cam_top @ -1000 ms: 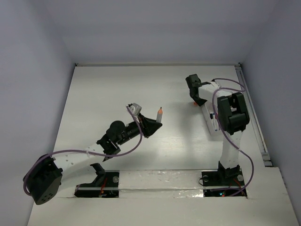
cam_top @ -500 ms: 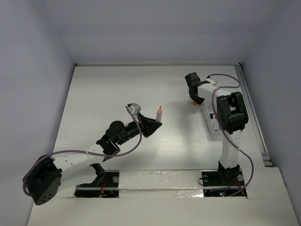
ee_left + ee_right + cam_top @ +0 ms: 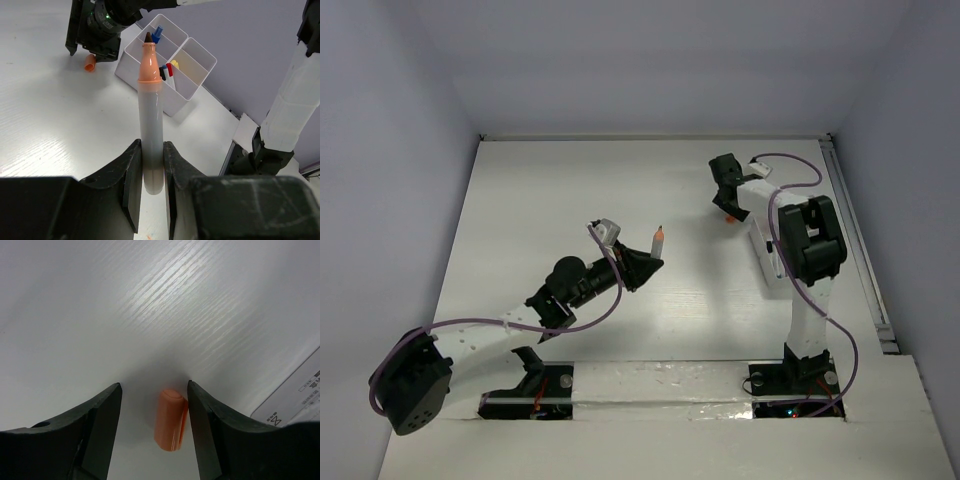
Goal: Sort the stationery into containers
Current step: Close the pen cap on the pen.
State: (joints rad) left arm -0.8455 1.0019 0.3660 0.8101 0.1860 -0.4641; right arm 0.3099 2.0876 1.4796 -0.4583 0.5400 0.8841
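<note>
Left of centre above the white wood-grain table [image 3: 550, 190], left gripper [image 3: 150, 167] pinched on white-barrelled marker with orange collar and dark bare tip [image 3: 150, 115], held upright, well apart from the joined white plastic boxes [image 3: 190, 85] with a few pens inside. Further right, right gripper [image 3: 154, 390] spread wide astride small orange plastic cap [image 3: 170, 420], lying flat on the table, close against one finger, perhaps touching, gap on the other side. Advisable: centre over cap before closing, go low enough for pads to meet its sides, squeeze gently to avoid it squirting out. Against a second ago: left arm and marker unmoved; right wrist shifted slightly farther and leftward, jaws wider.
</note>
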